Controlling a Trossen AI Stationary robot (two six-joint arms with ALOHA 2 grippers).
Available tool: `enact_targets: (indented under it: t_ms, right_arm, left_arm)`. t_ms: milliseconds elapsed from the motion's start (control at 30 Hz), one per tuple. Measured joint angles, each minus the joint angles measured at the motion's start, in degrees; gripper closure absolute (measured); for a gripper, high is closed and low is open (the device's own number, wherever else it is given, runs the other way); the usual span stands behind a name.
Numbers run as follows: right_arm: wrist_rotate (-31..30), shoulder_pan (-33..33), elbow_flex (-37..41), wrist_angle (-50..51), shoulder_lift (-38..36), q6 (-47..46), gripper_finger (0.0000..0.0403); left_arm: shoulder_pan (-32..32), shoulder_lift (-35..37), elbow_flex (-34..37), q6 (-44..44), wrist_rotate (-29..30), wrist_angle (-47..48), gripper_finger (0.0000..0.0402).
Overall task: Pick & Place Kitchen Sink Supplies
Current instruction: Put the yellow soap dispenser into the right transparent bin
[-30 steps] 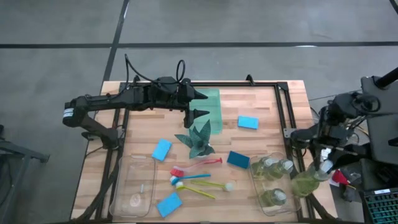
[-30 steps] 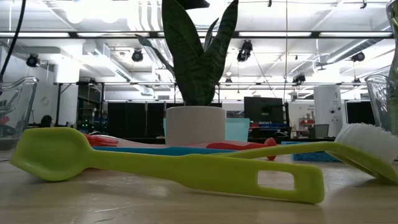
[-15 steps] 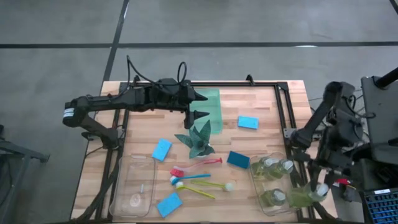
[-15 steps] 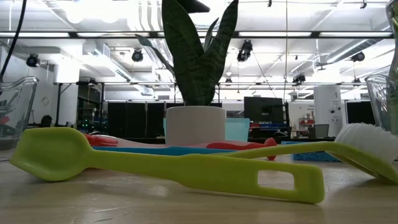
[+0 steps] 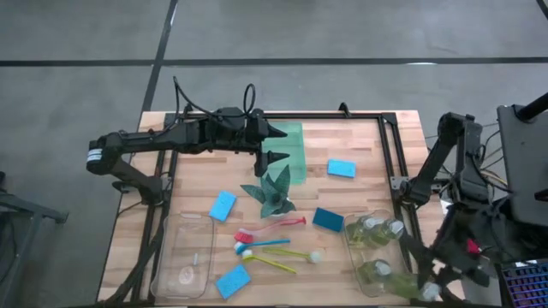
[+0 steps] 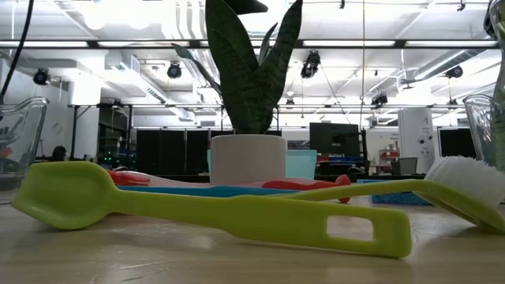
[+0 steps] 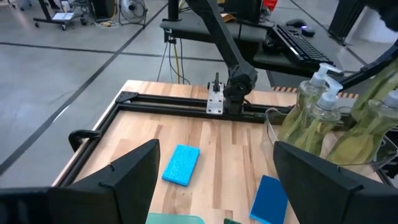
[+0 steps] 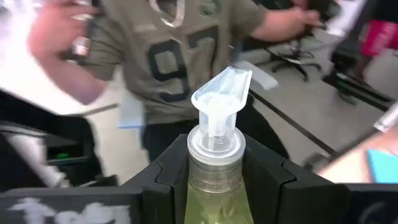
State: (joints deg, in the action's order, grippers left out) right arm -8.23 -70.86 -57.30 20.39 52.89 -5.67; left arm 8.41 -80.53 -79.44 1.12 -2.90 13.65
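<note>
Soap bottle is the thing in play, and it sits far over on the right, so start at the left edge. The left gripper hangs over the far part of the desk with its fingers spread wide and nothing between them. Ahead of those fingertips lie a light blue sponge and a darker blue sponge, both flat on the wood. Below that arm in the overhead view sit another sponge and the plant, then the red brush, blue brush and yellow brush side by side. An empty-looking clear bin stands at the near left with one more sponge just beside it.

Moving right, a second clear bin holds three bottles. Past its near right corner the right gripper is clenched on the fourth bottle, its fingers pressing either side of the neck, just under the white pump. A person stands in the room beyond.

How will it handle? Likely light but top-heavy with sloshing liquid, the clear plastic smooth and probably slippery. The neck under the collar looks the safest hold, since the collar would stop it sliding down; the pump head seems too fragile to grab.
</note>
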Motion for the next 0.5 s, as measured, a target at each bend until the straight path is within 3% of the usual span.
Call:
enact_targets:
  t_ms: [167,500]
  right_arm:
    - [-8.7,-0.4,0.2,-0.6,1.5,-2.1,0.0294]
    - [-11.5,-0.6,3.3,-1.6,3.9,-8.7,0.0294]
  left_arm:
    - [-0.3,0.0,0.0,0.3,0.0,0.0,0.0097]
    - [-1.3,0.0,0.0,0.4,0.0,0.0,0.0097]
